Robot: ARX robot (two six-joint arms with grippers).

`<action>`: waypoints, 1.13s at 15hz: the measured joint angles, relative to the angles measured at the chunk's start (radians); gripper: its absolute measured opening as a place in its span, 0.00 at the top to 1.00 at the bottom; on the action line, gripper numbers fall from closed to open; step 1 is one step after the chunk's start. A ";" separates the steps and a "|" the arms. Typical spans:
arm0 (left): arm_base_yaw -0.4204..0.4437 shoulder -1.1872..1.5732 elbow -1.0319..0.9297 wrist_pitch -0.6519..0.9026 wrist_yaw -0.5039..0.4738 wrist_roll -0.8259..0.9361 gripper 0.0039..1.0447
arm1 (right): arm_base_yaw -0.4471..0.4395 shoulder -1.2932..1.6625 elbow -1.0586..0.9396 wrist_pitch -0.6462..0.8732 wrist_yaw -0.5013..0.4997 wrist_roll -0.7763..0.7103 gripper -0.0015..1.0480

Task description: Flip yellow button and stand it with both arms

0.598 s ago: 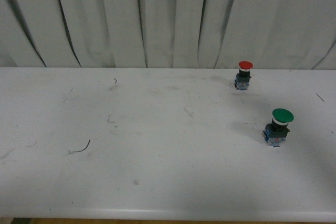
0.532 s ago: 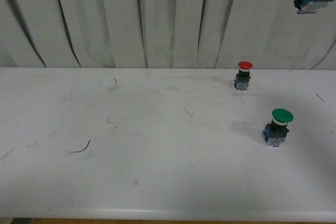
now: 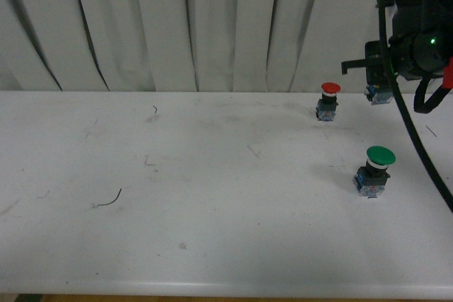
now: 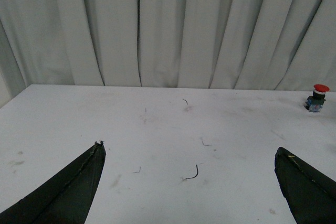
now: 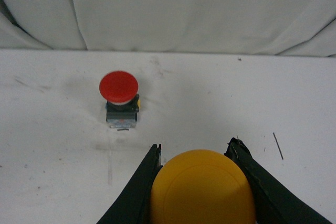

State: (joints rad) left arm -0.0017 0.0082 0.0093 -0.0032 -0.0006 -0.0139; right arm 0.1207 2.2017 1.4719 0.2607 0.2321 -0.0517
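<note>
Close by, my left gripper (image 4: 189, 147) hangs spread over the table (image 4: 157, 124), free to assist, I reckon, while farther out my right gripper (image 5: 195, 146) pinches the yellow button (image 5: 202, 187) by its cap, block downward for standing, just short of the red button (image 5: 119, 86).

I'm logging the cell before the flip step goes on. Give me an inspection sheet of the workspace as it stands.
Surface: white table, scuffed, faint marks.
Job's things: yellow button gripped in the right pincer, cap toward the wrist camera; it hangs clear of the table.
Clutter: red button and green button, both upright, caps up, apart; thin wire scrap.
Grippers: right pincer shut on the yellow button; left pincer open, holding nothing.
Cables: black cable hangs from the right arm, passing right of the green button.
Surroundings: pleated white curtain behind the table.
</note>
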 joint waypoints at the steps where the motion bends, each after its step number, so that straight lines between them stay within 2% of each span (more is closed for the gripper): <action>1: 0.000 0.000 0.000 0.000 0.000 0.000 0.06 | 0.002 0.006 0.005 -0.003 0.000 0.000 0.66; 7: 0.000 0.000 0.000 0.000 0.000 0.000 0.06 | 0.018 0.072 0.045 -0.056 0.006 0.008 0.66; 10: 0.000 0.000 0.000 0.000 0.000 0.000 0.06 | 0.055 0.121 0.080 -0.088 -0.010 0.061 0.66; 17: 0.000 0.000 0.000 0.000 0.000 0.000 0.06 | 0.048 0.184 0.100 -0.088 0.024 0.161 0.66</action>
State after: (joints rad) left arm -0.0017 0.0082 0.0093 -0.0032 -0.0006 -0.0143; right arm 0.1684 2.3859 1.5715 0.1726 0.2558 0.1089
